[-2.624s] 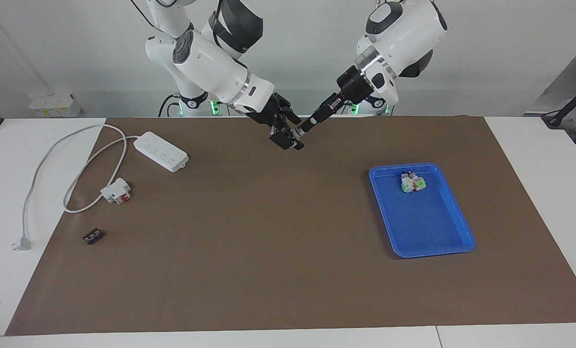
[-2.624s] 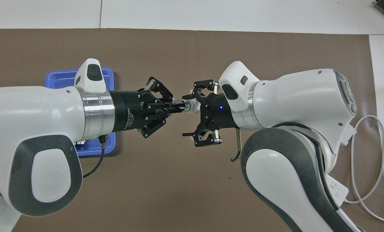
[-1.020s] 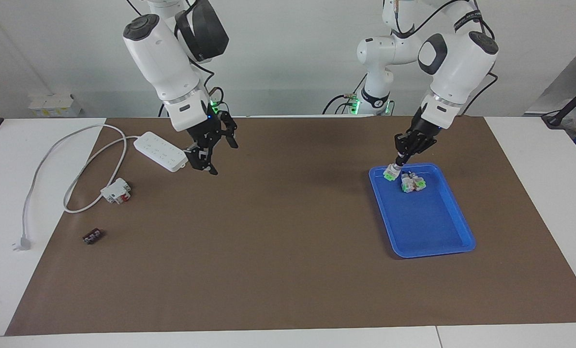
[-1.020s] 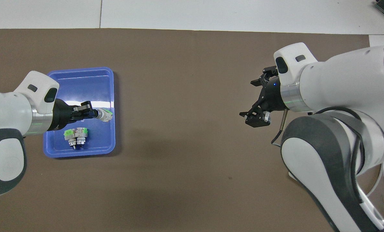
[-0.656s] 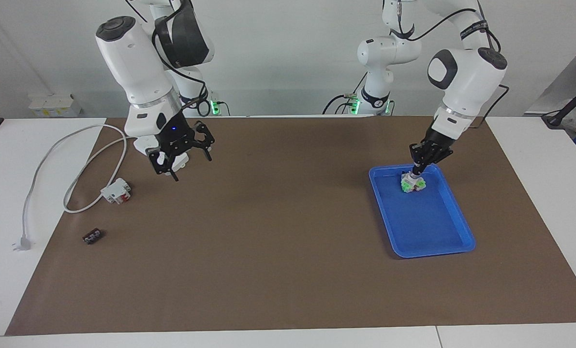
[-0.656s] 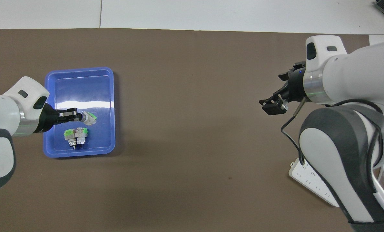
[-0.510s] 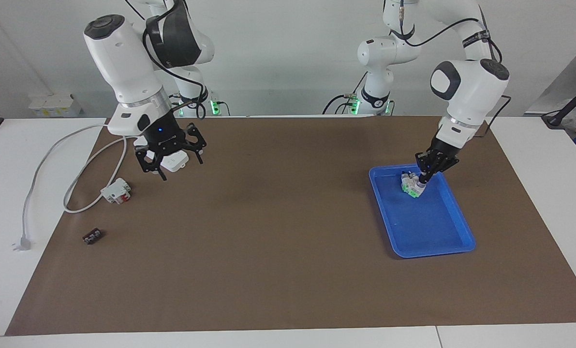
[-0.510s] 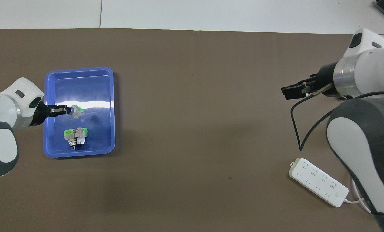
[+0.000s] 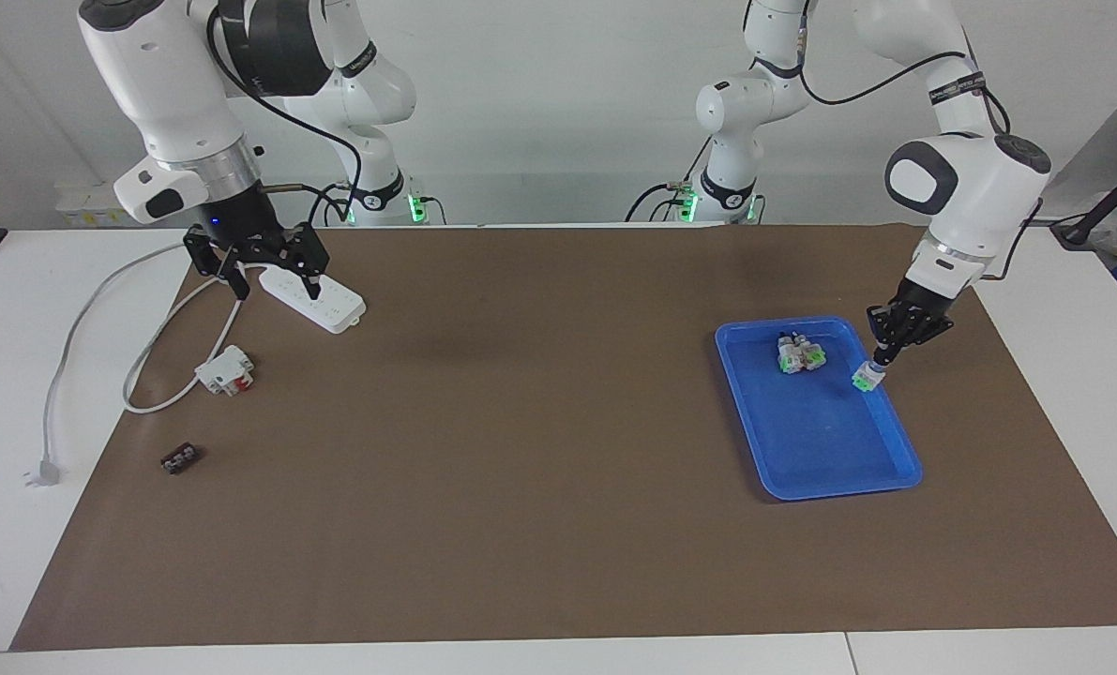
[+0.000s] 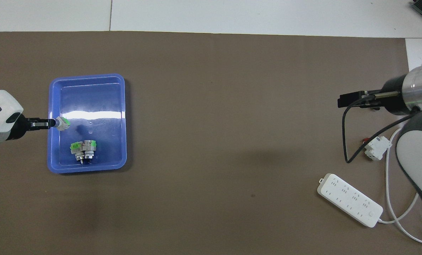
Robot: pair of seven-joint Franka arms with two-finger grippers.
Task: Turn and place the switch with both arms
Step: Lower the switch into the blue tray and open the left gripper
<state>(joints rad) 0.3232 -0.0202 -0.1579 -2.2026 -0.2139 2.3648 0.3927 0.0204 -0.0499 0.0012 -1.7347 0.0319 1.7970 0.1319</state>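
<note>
**Switch hanging over the tray edge**

My left gripper (image 9: 881, 361) is clenched on the switch (image 9: 864, 378) by its knob end, green body pointing down, so I can lower it body-first. It hangs over the blue tray (image 9: 835, 469), at the rim toward the left arm's end of the table, apart from the cluster of switches (image 9: 799, 354) so it won't knock them. My right gripper (image 9: 265, 272) waits, fingers spread and empty, over the brown mat.
</note>
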